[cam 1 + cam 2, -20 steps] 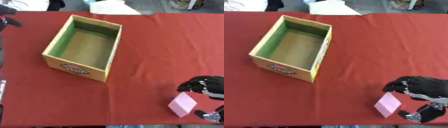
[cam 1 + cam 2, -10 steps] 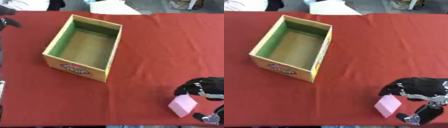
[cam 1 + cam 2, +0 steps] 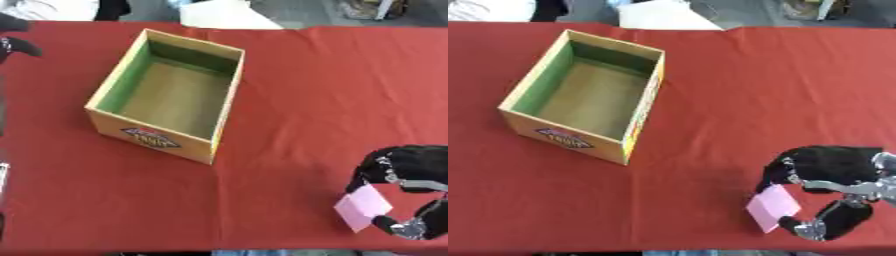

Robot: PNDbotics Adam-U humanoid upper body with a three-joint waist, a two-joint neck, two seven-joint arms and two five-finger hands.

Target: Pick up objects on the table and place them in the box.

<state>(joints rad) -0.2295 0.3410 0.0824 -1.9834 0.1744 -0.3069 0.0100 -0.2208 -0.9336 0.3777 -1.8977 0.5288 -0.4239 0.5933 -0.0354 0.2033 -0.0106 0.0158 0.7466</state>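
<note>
Since the earlier frame, the right hand point(image 3: 824, 172) has drawn its fingers point(image 3: 776, 172) closer over the pink block point(image 3: 773, 207), which sits in about the same place and at about the same tilt as before. Fingers are curled over the block's upper edge, and the thumb point(image 3: 824, 223) presses from below, so the block is pinched between them. Block is tilted, one corner pointing toward the near edge; whether it is clear of the cloth cannot be told. It lies near the front right corner of the bench point(image 3: 332, 80), which is covered in red cloth, well apart from the box point(image 3: 166, 95).

Box is open-topped cardboard, yellow outside with a green inner wall and a printed label on its near face. It stands left of centre, set askew, with nothing visible inside. Left hand point(image 3: 13, 42) shows at the far left edge, dark, by the upper corner; the state of its fingers cannot be told.
</note>
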